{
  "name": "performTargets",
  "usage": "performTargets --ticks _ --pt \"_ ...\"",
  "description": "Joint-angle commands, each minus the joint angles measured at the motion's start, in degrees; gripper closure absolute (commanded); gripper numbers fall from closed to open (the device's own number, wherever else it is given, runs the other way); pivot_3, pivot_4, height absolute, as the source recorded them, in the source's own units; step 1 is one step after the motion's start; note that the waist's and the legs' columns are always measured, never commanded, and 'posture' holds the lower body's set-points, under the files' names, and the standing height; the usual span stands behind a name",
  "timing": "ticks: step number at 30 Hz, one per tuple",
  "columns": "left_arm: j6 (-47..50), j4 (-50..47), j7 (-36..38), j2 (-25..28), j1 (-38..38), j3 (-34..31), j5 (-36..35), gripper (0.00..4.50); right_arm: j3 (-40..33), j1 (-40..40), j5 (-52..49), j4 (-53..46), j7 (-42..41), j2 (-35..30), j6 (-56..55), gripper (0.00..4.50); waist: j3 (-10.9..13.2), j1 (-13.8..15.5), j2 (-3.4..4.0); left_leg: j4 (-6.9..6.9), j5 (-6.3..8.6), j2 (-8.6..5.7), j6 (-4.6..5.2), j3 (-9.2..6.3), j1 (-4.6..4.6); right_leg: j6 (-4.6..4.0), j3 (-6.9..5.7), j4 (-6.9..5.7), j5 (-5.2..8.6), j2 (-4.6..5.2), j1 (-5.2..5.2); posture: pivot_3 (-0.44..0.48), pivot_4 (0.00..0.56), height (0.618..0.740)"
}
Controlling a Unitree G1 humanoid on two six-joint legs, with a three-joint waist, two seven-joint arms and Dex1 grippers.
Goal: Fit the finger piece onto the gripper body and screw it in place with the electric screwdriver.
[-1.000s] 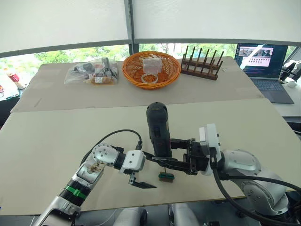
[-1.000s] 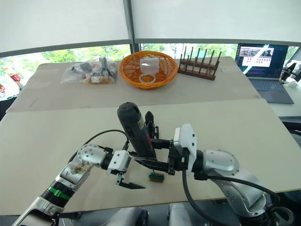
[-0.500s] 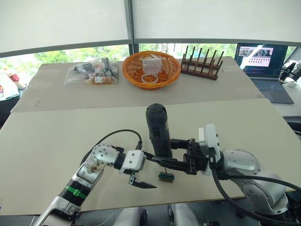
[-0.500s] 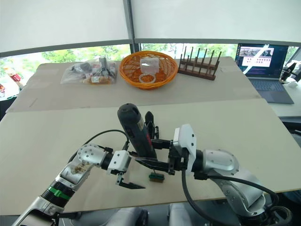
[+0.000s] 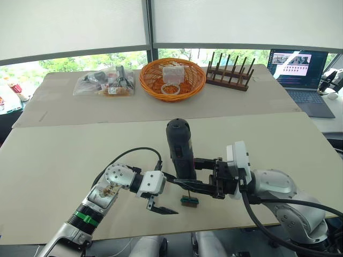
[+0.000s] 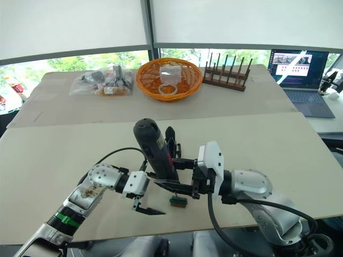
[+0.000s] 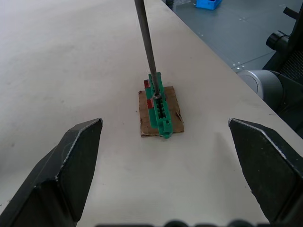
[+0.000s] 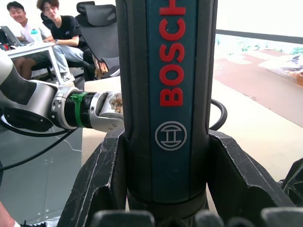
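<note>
So basically nothing has moved over the last second. The right gripper [image 5: 201, 176] still has its jaws clamped on the electric screwdriver [image 5: 179, 150], held upright, with the bit [image 7: 146, 47] resting on the little green block [image 7: 158, 111] near the bench [image 5: 64, 160] front edge. The left gripper [image 7: 165, 156] hovers just left of it, jaws spread and empty. My guess is it's fastening a screw already in the block. I can't make out the finger piece.

left claw [image 5: 158, 208] spread, right claw [image 5: 185, 184] clamped
</note>
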State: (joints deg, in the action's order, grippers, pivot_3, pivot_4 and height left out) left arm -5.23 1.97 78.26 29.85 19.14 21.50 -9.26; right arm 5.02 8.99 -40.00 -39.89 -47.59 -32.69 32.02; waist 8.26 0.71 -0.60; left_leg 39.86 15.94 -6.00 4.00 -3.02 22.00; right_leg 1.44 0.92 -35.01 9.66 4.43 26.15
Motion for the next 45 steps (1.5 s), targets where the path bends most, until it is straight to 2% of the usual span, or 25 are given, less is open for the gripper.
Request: performTargets --ticks 1,35,45 --pt "-1.2 -1.3 0.1 0.2 0.2 -0.1 -0.8 0.0 -0.8 1.4 -0.8 -1.3 -0.5 0.4 -2.3 2.57 0.0 0.0 0.0 0.0 0.0 0.0 0.0 0.0 0.0 0.0 0.0 0.0 0.0 0.0 0.0 0.0 0.15 0.74" --pt "-1.2 -0.8 -0.4 0.2 0.6 -0.5 -0.6 0.0 -1.2 1.1 -1.4 -2.6 -0.7 0.1 -2.0 2.57 0.0 0.0 0.0 0.0 -0.01 0.0 -0.02 0.0 0.0 0.0 0.0 0.0 0.0 0.0 0.0 0.0 0.15 0.74" --pt "5.9 -4.6 -4.1 2.3 -2.1 -5.0 -3.9 0.0 -4.6 6.0 -8.3 -4.2 4.0 -0.5 1.4 2.57 0.0 0.0 0.0 0.0 -0.01 0.0 -0.01 0.0 -0.01 0.0 0.01 0.0 0.0 0.0 0.01 0.0 0.15 0.74"
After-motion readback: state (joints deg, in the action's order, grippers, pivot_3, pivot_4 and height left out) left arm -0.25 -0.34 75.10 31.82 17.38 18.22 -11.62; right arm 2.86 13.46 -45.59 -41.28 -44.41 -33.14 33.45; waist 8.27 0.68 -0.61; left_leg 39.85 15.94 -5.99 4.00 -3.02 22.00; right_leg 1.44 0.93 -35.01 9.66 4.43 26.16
